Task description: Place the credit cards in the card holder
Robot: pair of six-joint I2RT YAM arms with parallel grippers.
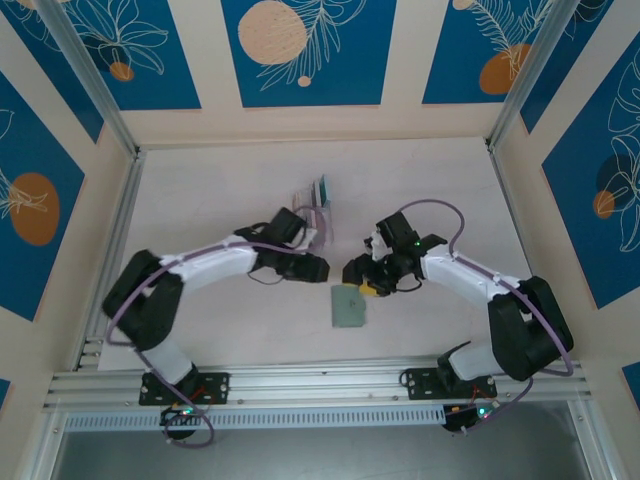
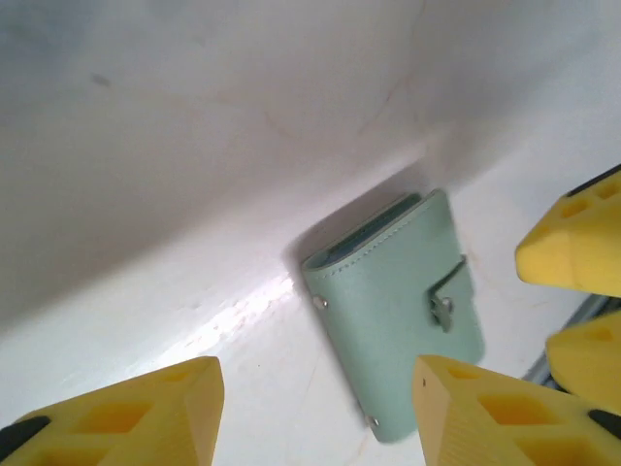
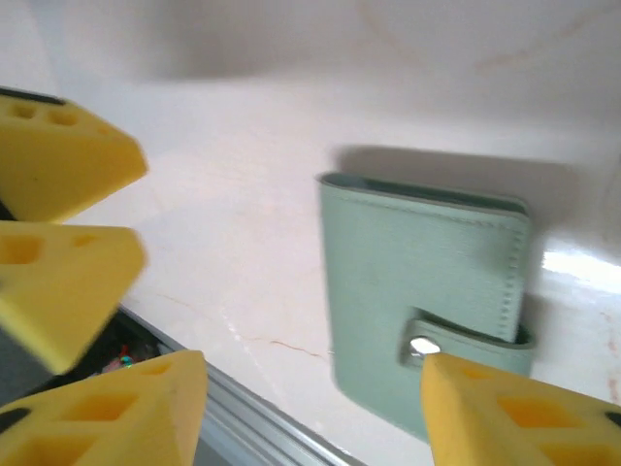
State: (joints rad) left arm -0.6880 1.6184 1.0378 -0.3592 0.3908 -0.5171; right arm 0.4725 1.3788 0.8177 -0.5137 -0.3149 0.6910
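The card holder [image 1: 349,306] lies closed on the table, sage green cover up, snap tab fastened. In the left wrist view the card holder [image 2: 398,301] sits just beyond and to the right of my open left gripper [image 2: 310,417], whose yellow fingers [image 2: 136,413] hold nothing. My right gripper [image 3: 310,417] is open too, its right finger [image 3: 524,417] over the holder's [image 3: 427,282] snap. From above, the left gripper [image 1: 320,268] and right gripper [image 1: 360,280] face each other just above the holder. The credit cards [image 1: 321,190] stand in a clear rack.
The clear slotted rack [image 1: 314,212] stands behind the left arm's wrist. An aluminium rail [image 1: 320,380] runs along the table's near edge, close below the holder. Patterned walls close in the back and sides.
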